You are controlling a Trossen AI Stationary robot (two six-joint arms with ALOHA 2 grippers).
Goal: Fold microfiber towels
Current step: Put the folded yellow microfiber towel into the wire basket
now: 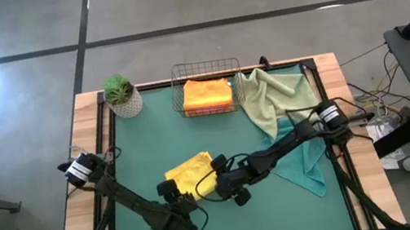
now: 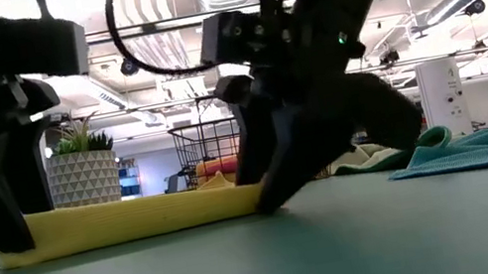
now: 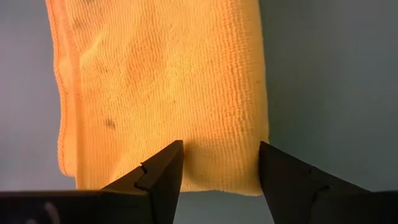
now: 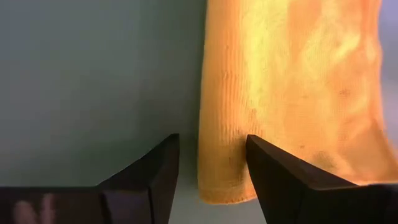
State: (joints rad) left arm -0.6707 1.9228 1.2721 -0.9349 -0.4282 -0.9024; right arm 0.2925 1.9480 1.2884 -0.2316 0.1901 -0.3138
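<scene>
A yellow microfiber towel (image 1: 189, 172) lies folded into a strip on the green mat (image 1: 137, 155). My left gripper (image 3: 221, 169) is open and points steeply down over one short end of the strip (image 2: 17, 248), a finger toward each side. My right gripper (image 4: 208, 168) is open at the strip's other end (image 2: 253, 199); one finger stands over the mat and one over the cloth, with a long edge of the towel between them. Orange towels (image 1: 207, 94) lie in a wire basket. A sage towel (image 1: 270, 96) and a teal towel (image 1: 306, 167) lie crumpled at the right. My left gripper hangs over the end edge of the yellow towel (image 3: 217, 177), fingers slanting down; I cannot tell whether they touch the cloth. My right gripper straddles the towel's long edge near its corner (image 4: 217, 180), slanting down from the table's right; I cannot tell whether it touches.
The wire basket (image 1: 204, 70) stands at the far edge, a potted plant (image 1: 121, 95) at the far left corner. The sage and teal towels cover the mat's right side under my right arm. Bare mat lies near the front and on the left.
</scene>
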